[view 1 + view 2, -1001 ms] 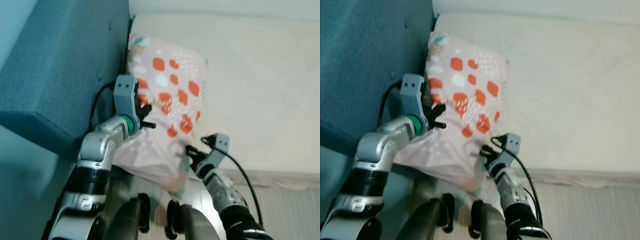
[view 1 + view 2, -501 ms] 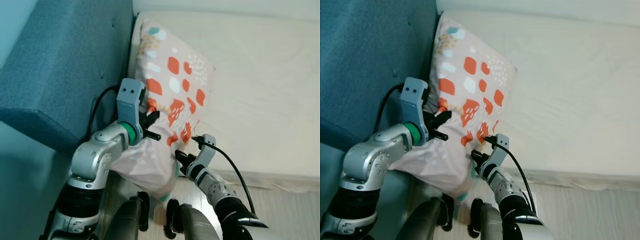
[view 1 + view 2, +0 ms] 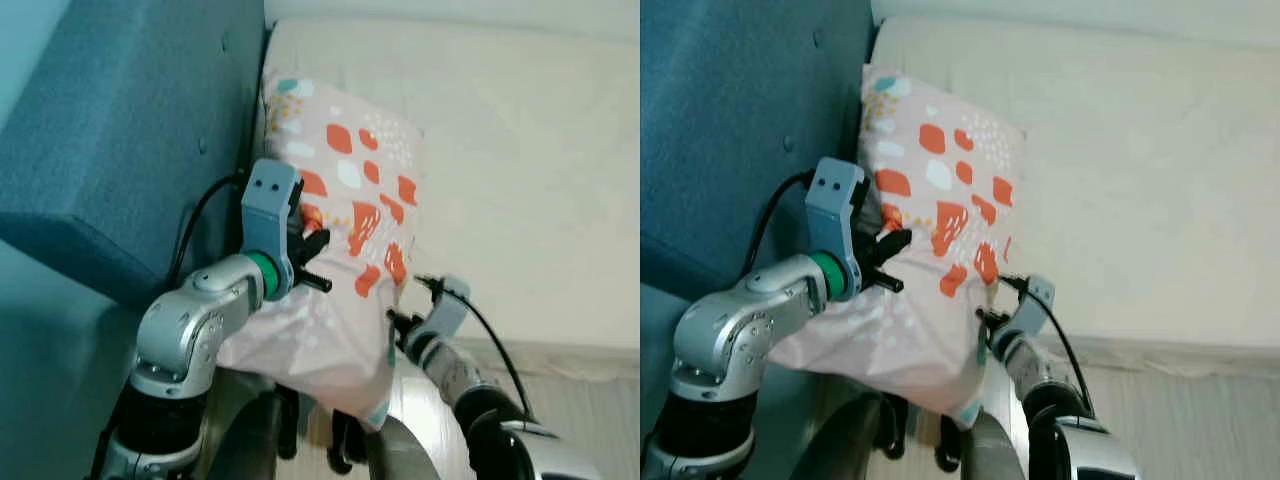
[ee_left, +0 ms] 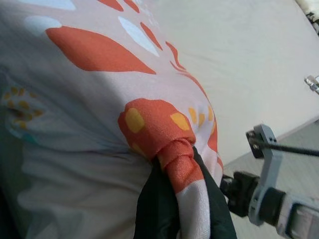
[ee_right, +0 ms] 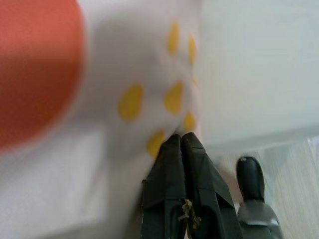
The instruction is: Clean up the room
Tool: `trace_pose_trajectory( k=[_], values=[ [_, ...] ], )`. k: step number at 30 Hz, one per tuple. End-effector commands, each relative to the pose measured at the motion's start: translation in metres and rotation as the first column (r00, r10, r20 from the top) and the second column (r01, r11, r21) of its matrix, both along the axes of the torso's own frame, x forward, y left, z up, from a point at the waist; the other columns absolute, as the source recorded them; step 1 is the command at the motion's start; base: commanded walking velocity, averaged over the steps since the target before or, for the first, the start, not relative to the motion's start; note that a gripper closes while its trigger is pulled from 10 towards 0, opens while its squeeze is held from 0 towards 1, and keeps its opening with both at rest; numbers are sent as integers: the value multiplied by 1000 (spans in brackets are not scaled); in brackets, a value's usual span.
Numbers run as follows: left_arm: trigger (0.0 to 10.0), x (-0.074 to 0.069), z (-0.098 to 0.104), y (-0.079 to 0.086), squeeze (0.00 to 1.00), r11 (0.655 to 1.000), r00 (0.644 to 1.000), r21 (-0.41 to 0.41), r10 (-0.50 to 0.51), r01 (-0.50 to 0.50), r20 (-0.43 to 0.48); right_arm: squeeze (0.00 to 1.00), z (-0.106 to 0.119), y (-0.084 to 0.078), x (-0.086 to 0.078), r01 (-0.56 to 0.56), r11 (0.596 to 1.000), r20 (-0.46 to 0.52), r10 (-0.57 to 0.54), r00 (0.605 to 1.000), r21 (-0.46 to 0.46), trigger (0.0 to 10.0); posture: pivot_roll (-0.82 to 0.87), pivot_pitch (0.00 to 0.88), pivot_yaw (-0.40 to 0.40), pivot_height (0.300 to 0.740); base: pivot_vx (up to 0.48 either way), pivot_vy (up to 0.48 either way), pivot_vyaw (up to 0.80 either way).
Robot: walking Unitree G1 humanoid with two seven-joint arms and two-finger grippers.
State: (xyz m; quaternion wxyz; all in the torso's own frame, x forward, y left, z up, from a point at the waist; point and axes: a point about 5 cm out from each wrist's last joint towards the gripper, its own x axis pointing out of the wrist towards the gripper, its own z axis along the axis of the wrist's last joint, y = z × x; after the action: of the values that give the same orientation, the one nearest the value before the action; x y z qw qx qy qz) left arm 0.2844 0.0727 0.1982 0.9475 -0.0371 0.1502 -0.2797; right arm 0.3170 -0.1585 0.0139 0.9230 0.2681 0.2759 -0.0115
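Leftmost stood a blue upholstered headboard (image 3: 120,130), rising beside the cream mattress (image 3: 520,160). Just right of the headboard, wedged against it and lying partly on the mattress, was a pale pink pillow (image 3: 340,250) printed with orange, white and teal patches, its lower end hanging off the mattress edge toward the robot's legs. Against the pillow's headboard side was the left claw (image 3: 312,262), black fingers (image 4: 159,209) pinching a rolled fold of orange-and-white fabric between them, seen plainly from the left wrist. Behind it bent the silver left arm (image 3: 190,320) with its green ring and grey camera block, a black cable looping toward the headboard. Further from the headboard, at the pillow's lower right edge, was the right claw (image 3: 400,325), fingers (image 5: 172,174) pressed together tightly on the pillow's cloth, yellow dots of the print just beyond the tips in the right wrist view. Below the mattress edge, away from the headboard, was a strip of pale wood floor (image 3: 580,400). Right of the pillow stretched bare mattress, wrinkled lightly.
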Motion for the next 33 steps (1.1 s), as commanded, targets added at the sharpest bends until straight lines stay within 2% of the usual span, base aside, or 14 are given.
trace_pose_trajectory(
  k=[1, 8, 10, 13, 14, 18, 19, 21, 27, 28, 29, 31, 32, 33],
  values=[
    [0, -8, 5, -6, 0, 999, 999, -26, -42, 42, 16, 0, -6, 0, -5, 14, 1000, -37, -14, 999, 3, 10000, 188, 284, 78, 740, 0, 0, 0],
    [0, -14, 8, -6, 0, 998, 999, -32, -51, 52, 14, 0, 11, -6, 10, 13, 999, 14, -13, 1000, -30, 10000, 204, 301, 83, 740, 0, 0, 0],
    [0, -18, 14, -6, 0, 997, 993, 4, -72, 72, 93, 0, 26, -11, 22, -3, 998, 65, 7, 998, -68, 10000, 213, 308, 83, 740, 0, 0, 0],
    [0, -18, 14, -6, 0, 997, 993, 4, -72, 72, 93, 0, 26, -11, 22, -3, 998, 65, 7, 998, -68, 10000, 213, 308, 83, 740, 0, 0, 0],
    [0, -21, 17, -7, 0, 995, 985, 37, -92, 87, 143, 0, 39, -14, 32, -17, 994, 111, 28, 993, -106, 10000, 213, 312, 82, 740, 0, 0, 0],
    [0, -25, 19, -9, 0, 995, 978, 47, -96, 89, 186, 0, 61, -16, 46, -51, 978, 185, 89, 979, -201, 10000, 212, 320, 79, 740, 0, 0, 0],
    [0, -23, 24, -11, 0, 995, 962, 72, -81, 64, 262, 0, 81, -16, 57, -73, 960, 241, 141, 960, -271, 10000, 210, 321, 74, 740, 0, 0, 0],
    [0, -21, 25, -12, 0, 995, 954, 87, -70, 47, 293, 0, 87, -15, 61, -75, 956, 258, 151, 954, -283, 10000, 208, 319, 66, 740, 0, 0, 0],
    [0, 1, 23, -24, 0, 990, 931, 134, -1, -51, 364, 0, 108, -11, 71, -82, 950, 318, 181, 931, -301, 10000, 188, 306, 47, 740, 0, 0, 0],
    [0, 16, 24, -31, 0, 983, 916, 147, 43, -111, 400, 0, 117, -9, 75, -85, 946, 336, 194, 922, -313, 10000, 168, 293, 38, 740, 0, 0, 0],
    [0, 16, 24, -31, 0, 983, 916, 147, 43, -111, 400, 0, 117, -9, 75, -85, 946, 336, 194, 922, -313, 10000, 168, 293, 38, 740, 0, 0, 0],
    [0, 31, 29, -39, 0, 976, 893, 143, 88, -167, 441, 0, 124, -7, 78, -88, 940, 348, 207, 914, -329, 10000, 152, 282, 33, 740, 0, 0, 0],
    [0, 31, 29, -39, 0, 976, 893, 143, 88, -167, 441, 0, 124, -7, 78, -88, 940, 348, 207, 914, -329, 10000, 152, 282, 33, 740, 0, 0, 0],
    [0, 43, 35, -42, 0, 968, 875, 130, 131, -215, 466, 0, 127, -7, 80, -90, 939, 356, 213, 910, -332, 10000, 136, 269, 30, 740, 0, 0, 0]
  ],
)
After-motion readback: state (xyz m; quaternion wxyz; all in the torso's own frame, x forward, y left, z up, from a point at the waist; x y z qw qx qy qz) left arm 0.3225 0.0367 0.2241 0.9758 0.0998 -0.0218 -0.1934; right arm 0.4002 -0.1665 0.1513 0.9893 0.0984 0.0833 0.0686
